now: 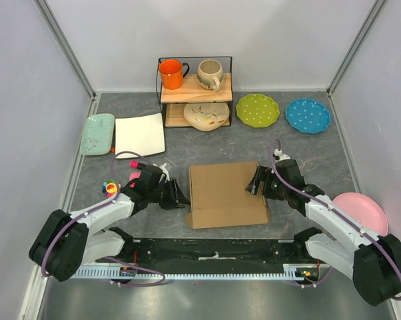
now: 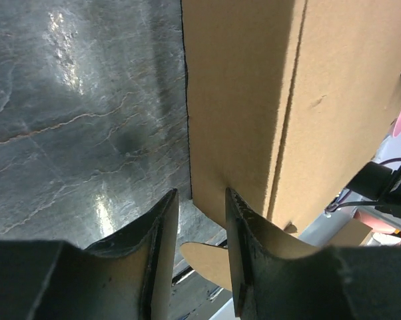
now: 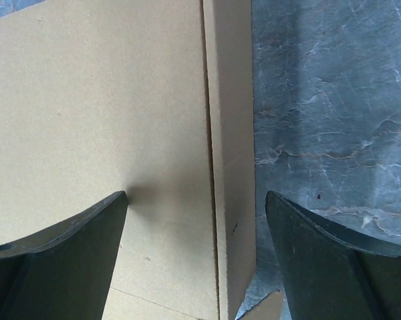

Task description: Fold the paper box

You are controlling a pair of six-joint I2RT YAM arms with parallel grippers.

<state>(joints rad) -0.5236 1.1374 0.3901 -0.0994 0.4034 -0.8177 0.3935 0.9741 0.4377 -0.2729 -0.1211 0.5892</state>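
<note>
Beside left pincer: rounded paper box tab.

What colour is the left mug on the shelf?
The mug is orange; the top view shows it best.

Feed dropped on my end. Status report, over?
Left gripper part open at left edge of paper box. Right gripper wide open, straddling its right edge. Nothing blocking.

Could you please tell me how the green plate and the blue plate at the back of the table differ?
The green plate is lime; the blue plate is sky blue. The green plate lies beside the wire shelf, the blue plate farther right, nearer the wall. Both are round, white-dotted, wavy-rimmed, similar in size, and lie flat.
</note>
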